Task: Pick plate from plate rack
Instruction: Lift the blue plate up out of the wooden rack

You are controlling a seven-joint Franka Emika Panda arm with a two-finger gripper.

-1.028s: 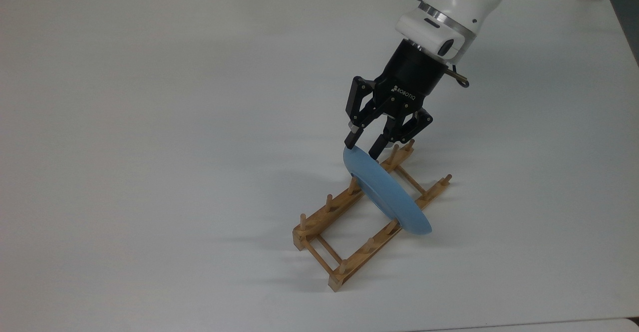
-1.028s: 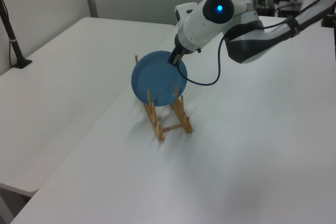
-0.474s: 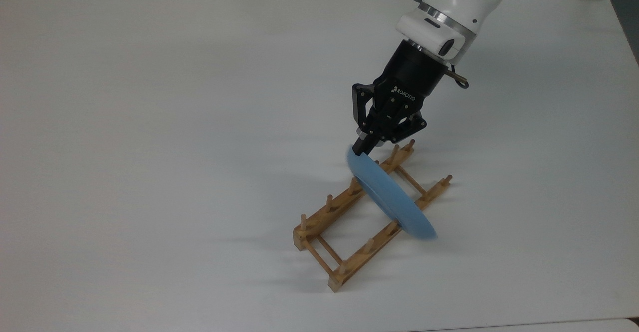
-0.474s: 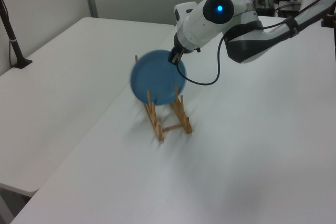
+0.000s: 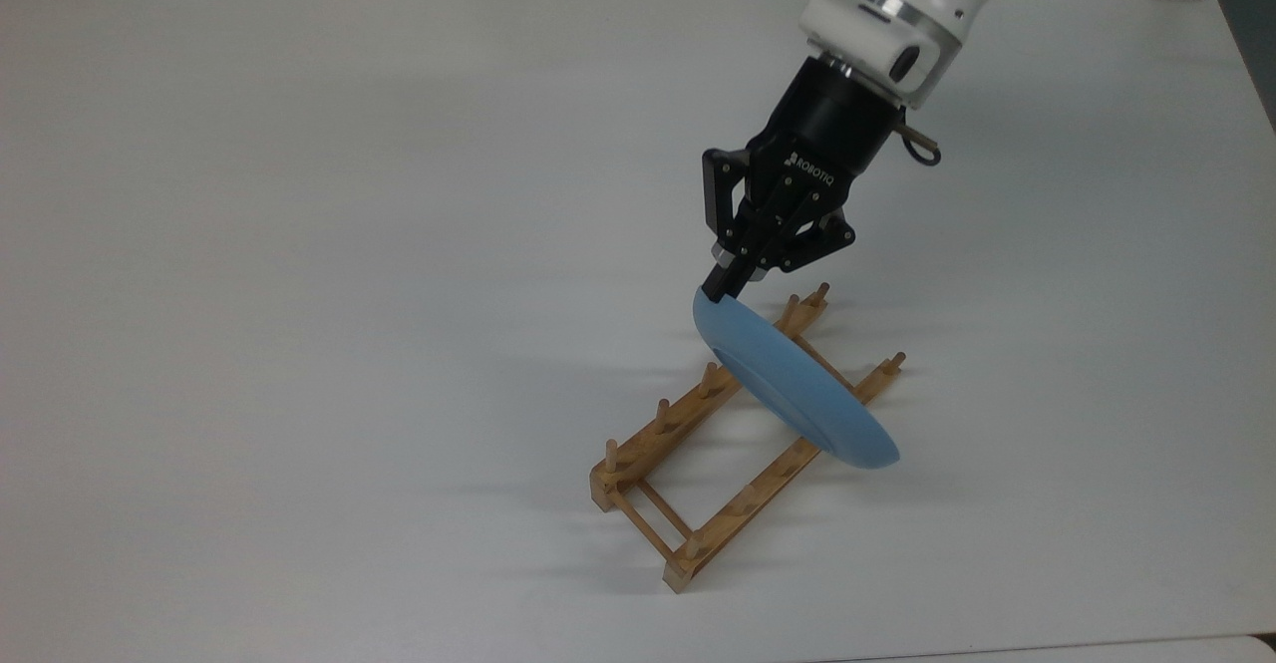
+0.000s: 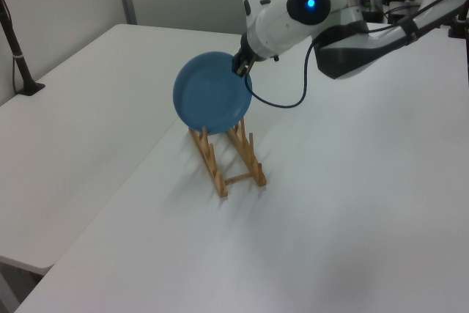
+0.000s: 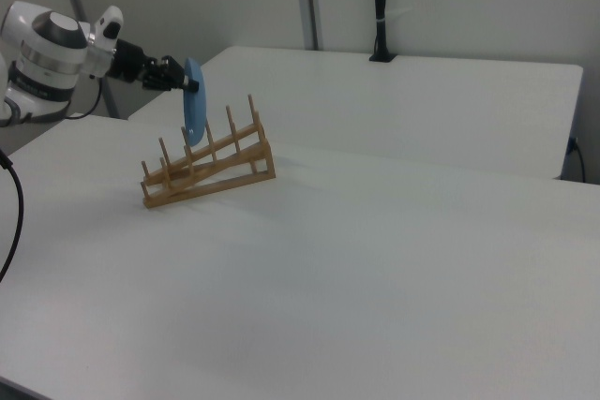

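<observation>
My gripper (image 5: 720, 289) is shut on the upper rim of the light-blue plate (image 5: 797, 394). The plate stands on edge and hangs tilted over the far half of the wooden plate rack (image 5: 658, 434). In the left view the plate (image 6: 210, 98) is raised, its lower edge about level with the peg tops of the rack (image 6: 212, 170), and the gripper (image 6: 238, 70) grips its right rim. In the right view the gripper (image 7: 178, 80) holds the plate (image 7: 192, 100) from the left, above the rack (image 7: 206, 185).
The rack lies on a wide white table (image 5: 299, 244) with open room on all sides. A black cable (image 6: 286, 100) loops under the arm. A black post (image 6: 18, 64) stands on the neighbouring table; another post (image 7: 380, 16) is clamped to the far table.
The gripper closed on the plate's rim and rose, lifting the plate upward out of the pegs. The rack's near end shifted slightly.
</observation>
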